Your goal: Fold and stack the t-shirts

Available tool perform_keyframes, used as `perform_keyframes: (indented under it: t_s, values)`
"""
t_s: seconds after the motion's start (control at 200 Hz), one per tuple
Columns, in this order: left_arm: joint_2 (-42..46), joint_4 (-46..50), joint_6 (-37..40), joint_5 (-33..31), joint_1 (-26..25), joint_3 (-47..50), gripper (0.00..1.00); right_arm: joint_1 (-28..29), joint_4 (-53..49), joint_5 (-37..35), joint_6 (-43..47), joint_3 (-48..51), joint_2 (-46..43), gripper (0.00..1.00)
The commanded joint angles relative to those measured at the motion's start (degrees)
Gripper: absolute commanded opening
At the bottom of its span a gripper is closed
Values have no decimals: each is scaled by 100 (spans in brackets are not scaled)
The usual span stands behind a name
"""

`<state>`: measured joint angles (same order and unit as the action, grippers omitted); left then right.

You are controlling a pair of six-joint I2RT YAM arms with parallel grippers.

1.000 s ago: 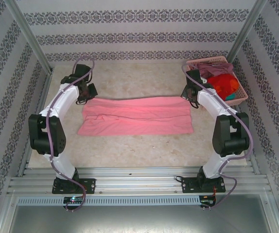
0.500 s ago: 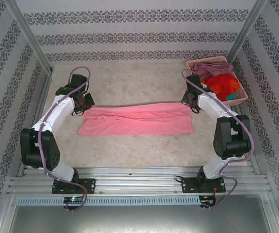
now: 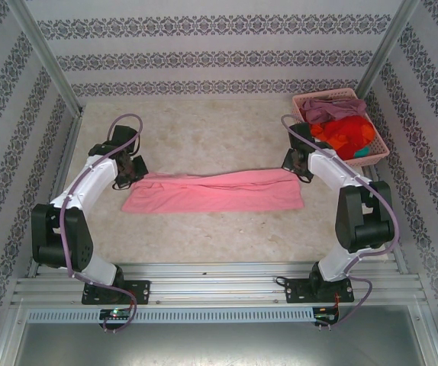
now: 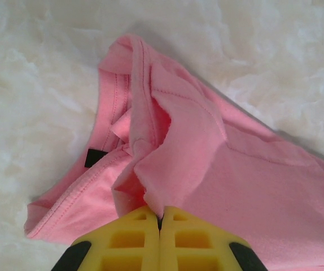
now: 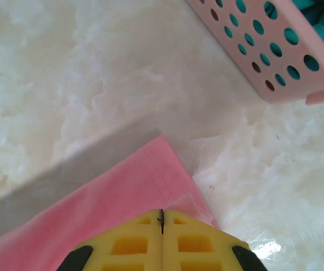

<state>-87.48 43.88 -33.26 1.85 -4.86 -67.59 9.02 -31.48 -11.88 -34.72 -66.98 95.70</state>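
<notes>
**Operator:** What moved?
**Arms:** My left gripper (image 4: 161,217) and right gripper (image 5: 162,217) have drawn the pink t-shirt's (image 3: 215,192) far edge nearer.
**Operator:** Jaws?
**Arms:** Each clamped on one end of that edge, keeping the fold straight. Shirt lies mid-table (image 3: 204,130); other t-shirts (image 3: 345,133) wait in the basket (image 3: 383,151).

T-shirt (image 3: 215,191) lies mid-table (image 3: 204,122) w/ its far edge held up, long side running L-R, btwn the two arms. L gripper (image 3: 131,174) sits at its far-L corner, pinching cloth there; wrist view: L gripper (image 4: 160,217) w/ a fold of the shirt (image 4: 235,186) bunched just ahead of it. R gripper (image 3: 299,164) at far-R corner, on the shirt edge (image 5: 105,209). Basket (image 3: 381,152) in far-R table corner, behind and R of R gripper, apart from the shirt. Heap of t-shirts (image 3: 341,130) inside the basket. Arm bases along near edge.
</notes>
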Motion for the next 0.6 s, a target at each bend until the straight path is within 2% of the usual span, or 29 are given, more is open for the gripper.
perform_keyframes:
  t_s: [0.0,0.245,0.595]
  values:
    - [111,38,-10,-149,45,-16,0,109,-125,41,-97,43,-402,0]
    - [139,195,134,-234,125,-323,0,222,-222,29,-164,193,-794,0]
    - [240,144,175,-106,240,-11,1,322,-226,179,-427,912,-988,0]
